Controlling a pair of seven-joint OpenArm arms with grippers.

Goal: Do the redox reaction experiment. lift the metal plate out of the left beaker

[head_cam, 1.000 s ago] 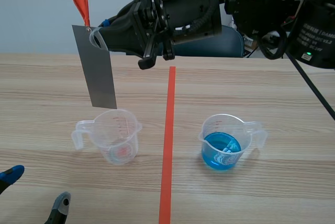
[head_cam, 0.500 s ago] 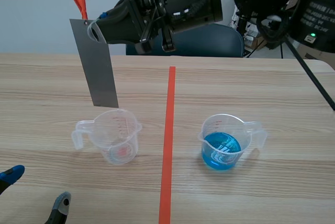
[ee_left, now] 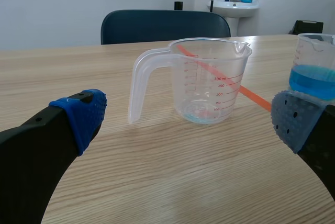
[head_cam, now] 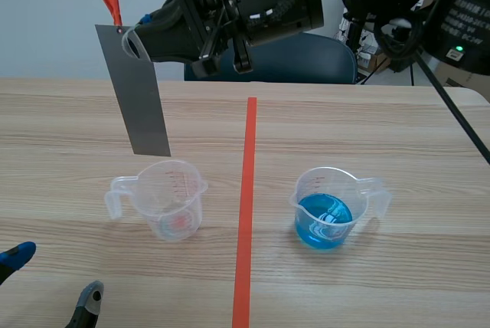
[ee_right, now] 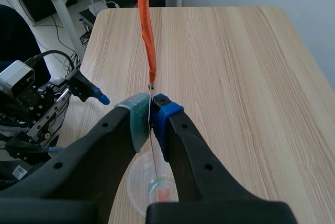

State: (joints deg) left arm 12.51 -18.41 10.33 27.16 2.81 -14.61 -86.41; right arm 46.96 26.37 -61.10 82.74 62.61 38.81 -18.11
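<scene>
Since the metal plate (head_cam: 140,90) hangs clear over the left beaker (head_cam: 164,198), its bottom edge just above the rim and slightly tilted, the lift looks nearly done. The right fingers (ee_right: 135,122) are clamped on the plate's top end, flat faces pinched between the pads, right below the hole where the orange ribbon (ee_right: 145,30) ties on. The left fingers (ee_left: 84,114) are spread wide with nothing in them, low over the table (ee_left: 157,182) near that beaker.

Judged by looks, the plate is a thin, stiff, light sheet, smooth and probably slick if wet. Best hold is a firm pinch on the flat faces near the top. Held at one end it may swing, and the light plastic beaker could tip if clipped. The right beaker (head_cam: 329,209) holds blue liquid.
</scene>
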